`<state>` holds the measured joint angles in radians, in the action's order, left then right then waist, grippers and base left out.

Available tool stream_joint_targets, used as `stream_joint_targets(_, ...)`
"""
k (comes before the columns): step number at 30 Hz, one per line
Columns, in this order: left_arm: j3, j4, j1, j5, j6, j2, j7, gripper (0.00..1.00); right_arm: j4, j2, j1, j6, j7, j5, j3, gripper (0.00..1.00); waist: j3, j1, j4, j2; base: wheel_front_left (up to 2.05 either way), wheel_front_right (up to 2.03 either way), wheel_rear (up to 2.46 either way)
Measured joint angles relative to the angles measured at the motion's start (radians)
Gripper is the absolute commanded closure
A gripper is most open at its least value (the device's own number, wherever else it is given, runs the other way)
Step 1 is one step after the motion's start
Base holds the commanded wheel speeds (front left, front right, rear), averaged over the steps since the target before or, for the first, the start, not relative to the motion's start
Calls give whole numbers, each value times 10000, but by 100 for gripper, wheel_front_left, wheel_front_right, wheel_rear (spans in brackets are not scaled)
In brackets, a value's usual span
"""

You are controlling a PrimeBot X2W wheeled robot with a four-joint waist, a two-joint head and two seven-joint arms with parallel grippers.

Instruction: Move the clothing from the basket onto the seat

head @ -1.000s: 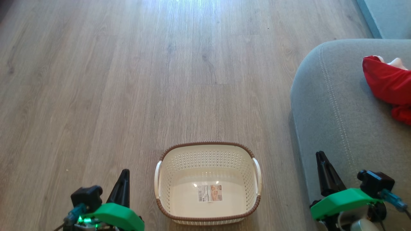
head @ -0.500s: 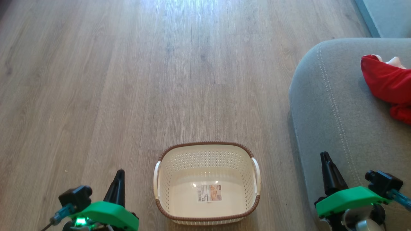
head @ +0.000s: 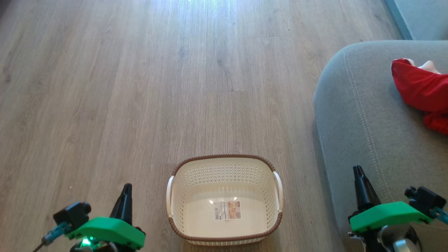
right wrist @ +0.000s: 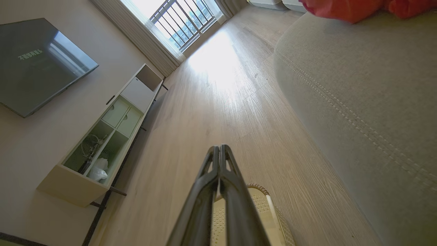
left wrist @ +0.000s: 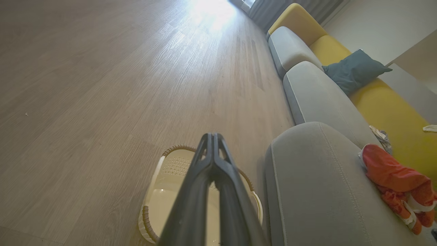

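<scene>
Both arms drawn back, wider than a second ago: left pincer [head: 126,190] and right pincer [head: 358,173] clamped shut, holding nothing. Cream perforated plastic basket [head: 224,156] on wooden floor [head: 210,70], bare but for its paper label [head: 228,210]. Bright red soft clothing [head: 418,89] lies on grey upholstered seat [head: 360,115], so the job looks finished. Heap runs off the head view's edge; garment count unclear

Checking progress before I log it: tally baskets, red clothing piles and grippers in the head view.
Basket: 1, holding only its label
Red clothing pile: 1, on the seat
Grippers: 2, left gripper and right gripper, both shut
Total: 4
</scene>
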<state>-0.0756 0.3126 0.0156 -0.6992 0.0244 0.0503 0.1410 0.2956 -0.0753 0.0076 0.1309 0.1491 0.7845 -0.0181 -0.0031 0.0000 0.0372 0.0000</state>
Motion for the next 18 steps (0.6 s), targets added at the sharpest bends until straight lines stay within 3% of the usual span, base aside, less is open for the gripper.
stream_joint_targets(18,268,-58,-162,-1753,173,-6,-451,100,-27,50,-192,-2,-525,1615,263,100,12,0,-73,0,0,0,0)
